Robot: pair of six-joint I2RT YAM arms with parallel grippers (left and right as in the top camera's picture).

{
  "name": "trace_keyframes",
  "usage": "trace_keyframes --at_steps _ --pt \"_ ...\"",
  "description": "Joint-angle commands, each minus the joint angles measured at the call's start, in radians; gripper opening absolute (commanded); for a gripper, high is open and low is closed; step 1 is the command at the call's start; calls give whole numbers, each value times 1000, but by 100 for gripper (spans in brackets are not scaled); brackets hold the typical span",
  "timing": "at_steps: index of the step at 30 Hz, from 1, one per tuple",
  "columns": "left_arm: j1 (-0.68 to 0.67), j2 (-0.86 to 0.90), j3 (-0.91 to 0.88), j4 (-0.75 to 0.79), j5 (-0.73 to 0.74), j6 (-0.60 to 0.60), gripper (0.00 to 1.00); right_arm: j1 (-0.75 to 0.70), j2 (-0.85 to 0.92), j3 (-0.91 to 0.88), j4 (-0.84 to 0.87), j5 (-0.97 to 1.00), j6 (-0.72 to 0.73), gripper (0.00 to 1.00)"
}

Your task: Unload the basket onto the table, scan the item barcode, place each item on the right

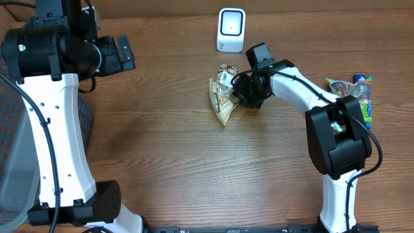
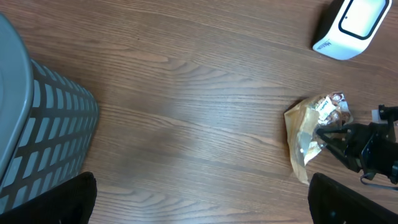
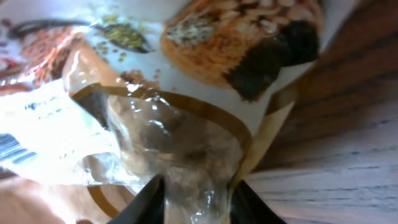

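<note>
At frame centre, one snack bag (image 1: pixel 223 97) is lying below one barcode scanner (image 1: pixel 231 29); the right pincer (image 3: pixel 198 202) is pinching it, the left pincer (image 2: pixel 202 202) is gaping wide.

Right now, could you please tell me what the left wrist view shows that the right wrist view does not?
Only the left wrist view: the grey basket, the white scanner and the open left tool. Only the right wrist view: the barcode lines and printed food picture. Both: the snack packet held in the right tool, on the wooden table.
</note>
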Motion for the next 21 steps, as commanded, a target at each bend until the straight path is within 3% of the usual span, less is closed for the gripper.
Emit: trace_keyframes --at_steps 1,4,11,17,21 --pt "-4 -16 0 0 10 -17 100 -2 -5 -14 6 29 -45 22" --pt "-4 -16 0 0 10 -17 100 -7 -10 5 4 -18 -159 17" --pt "-4 -16 0 0 10 -17 100 -27 -126 31 -77 -26 -475 17" --pt "-4 -16 0 0 10 -17 100 -27 -299 31 -203 141 -721 17" --pt "-4 -16 0 0 10 -17 100 -26 -381 31 -233 194 -797 16"
